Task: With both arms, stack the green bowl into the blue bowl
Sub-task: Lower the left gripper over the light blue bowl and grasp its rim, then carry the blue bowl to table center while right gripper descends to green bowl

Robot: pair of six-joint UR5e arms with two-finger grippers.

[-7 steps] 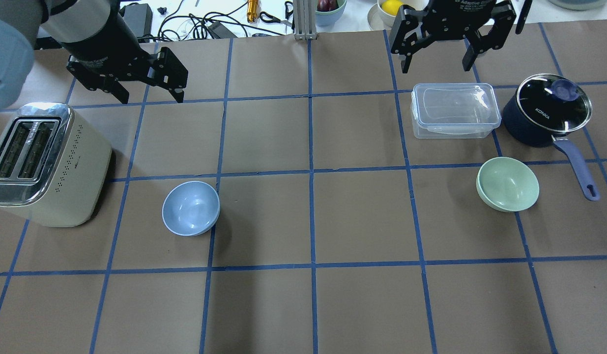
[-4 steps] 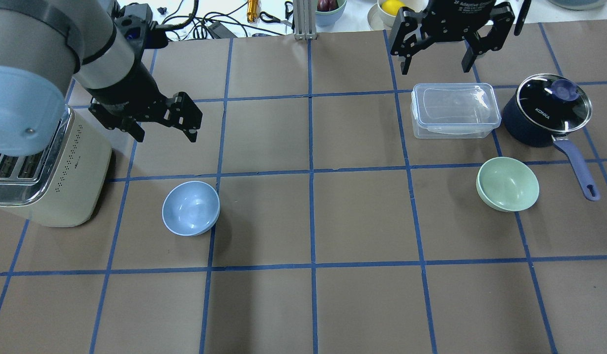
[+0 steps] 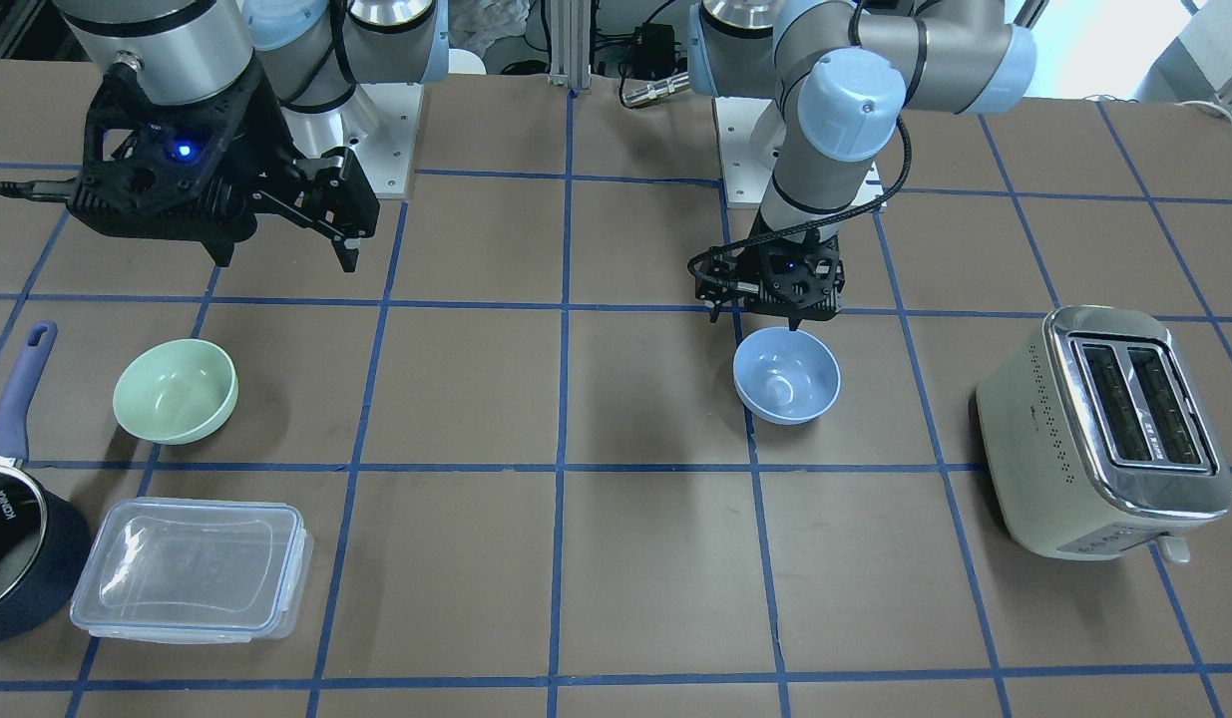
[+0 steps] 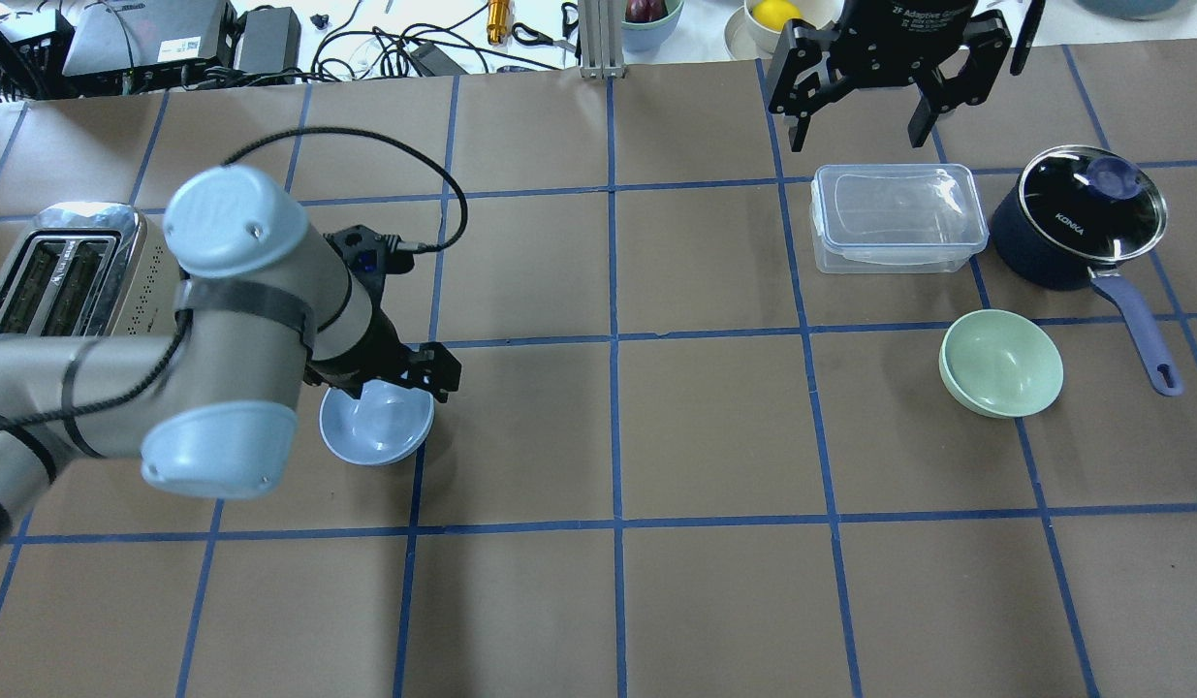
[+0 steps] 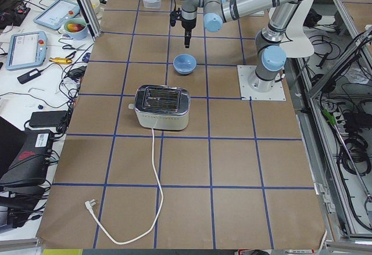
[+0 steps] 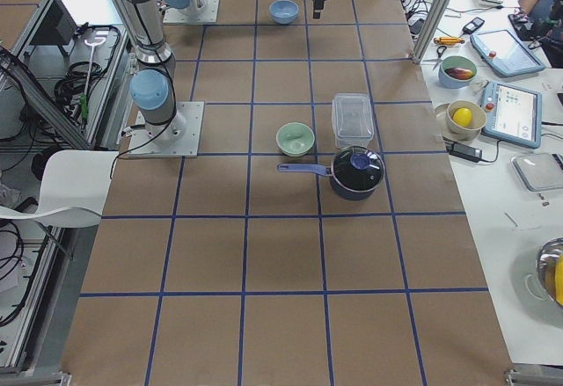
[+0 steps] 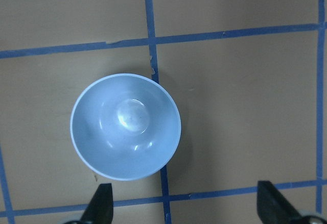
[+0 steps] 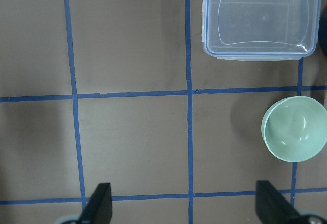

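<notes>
Plain, matte mint green bowl [image 4: 1001, 364] sits at the overhead view's right; pale blue bowl [image 4: 380, 431] centre-left, beneath the wide-spread, empty left pincer [image 7: 186, 206]; the right pincer [image 4: 858, 138] is likewise spread, empty.

Six cameras on one gridded tabletop [image 4: 714, 436]

The overhead view looks forward and down. The front-facing one faces it from the opposite side, steeply down, so left and right swap. Two side views stand far back at either end, looking along the length. The left wrist camera looks straight down, close over the blue bowl [image 7: 125, 126]. The right wrist camera, farther up, catches the green bowl [image 8: 295, 128]. All four wide views share both bowls.
</notes>
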